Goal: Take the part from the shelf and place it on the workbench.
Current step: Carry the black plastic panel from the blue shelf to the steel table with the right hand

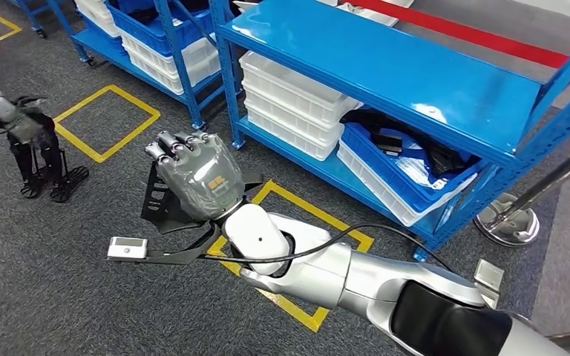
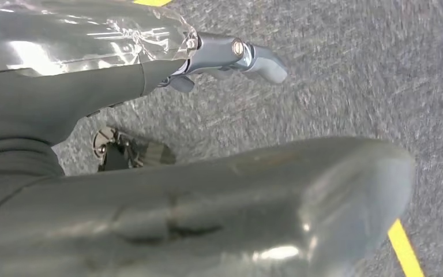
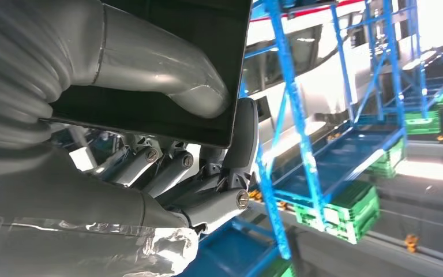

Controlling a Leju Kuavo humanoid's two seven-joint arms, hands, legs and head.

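Note:
My right hand (image 1: 193, 174) grips a flat black part (image 1: 165, 206) low over the grey carpet, in front of the blue shelf (image 1: 386, 70). A white camera sits on a bracket at my right wrist. In the right wrist view the black part (image 3: 167, 115) lies clamped between the thumb and the fingers (image 3: 231, 196) of the right hand (image 3: 92, 190). My left hand (image 1: 41, 152) has nothing in it. In the left wrist view the left hand (image 2: 207, 196) has carpet, yellow floor markings and a dark mechanical thing beyond it.
On the shelf's lower level sit stacked white bins (image 1: 289, 104) and a blue bin (image 1: 408, 178) holding more black parts. A second blue rack (image 1: 156, 37) stands behind. Yellow squares (image 1: 107, 122) mark the floor. A stanchion base (image 1: 508, 222) stands at the right.

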